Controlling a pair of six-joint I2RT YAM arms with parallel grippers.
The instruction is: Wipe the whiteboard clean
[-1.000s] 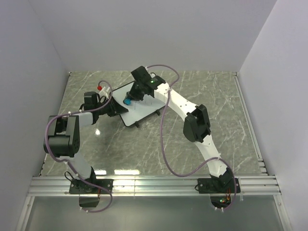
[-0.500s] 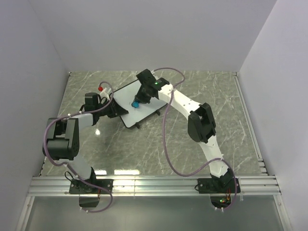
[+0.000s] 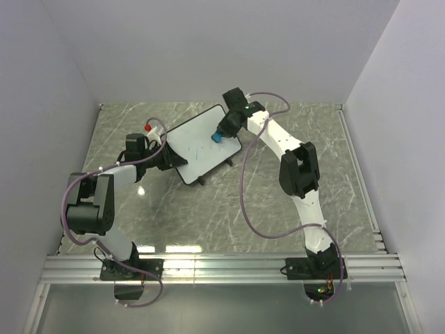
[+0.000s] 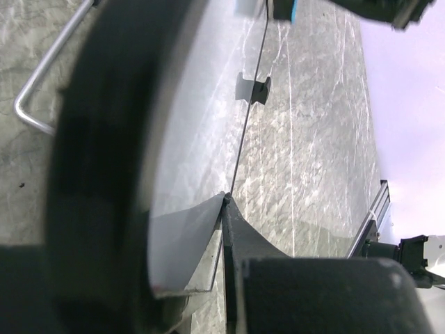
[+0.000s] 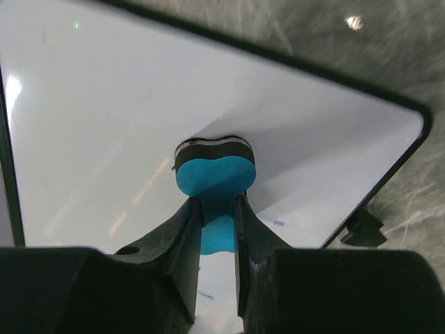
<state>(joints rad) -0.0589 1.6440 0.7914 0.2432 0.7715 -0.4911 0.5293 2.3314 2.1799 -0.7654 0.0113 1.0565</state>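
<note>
While right gripper (image 5: pixel 217 209) is clamped on the blue eraser (image 5: pixel 214 170), jaws nearly together w/ the block's narrow waist pinched btw them, the eraser's black-and-white pad face sits flat on the whiteboard (image 5: pixel 104 111). Contact pt is towards the board's far-right end, inside the black frame. A couple of faint blue strokes (image 5: pixel 275 223) show on the white surface right beside the fingers. The rest of that view reads plain white w/ glare streaks. One black foot (image 5: pixel 361 229) pokes out under the frame there.

Top view: right gripper (image 3: pixel 221 132) and eraser (image 3: pixel 218 137) are over the same end of the whiteboard (image 3: pixel 195 149), w/ the arm stretched long across the table (image 3: pixel 299 132).

Left gripper (image 3: pixel 165 157) is closed on the board's near-left edge. In the left wrist view the gripper (image 4: pixel 188 236) is mostly dark blur, but the thin frame edge and white face (image 4: pixel 188 104) run btw the two fingers, so it's a grip on the board.

Whiteboard sits on its feet, turned diagonal to the table edges, left of ctr and nearer the far edge than the near one. A red-capped part sits on the left gripper's wrist, near the board's left corner.
</note>
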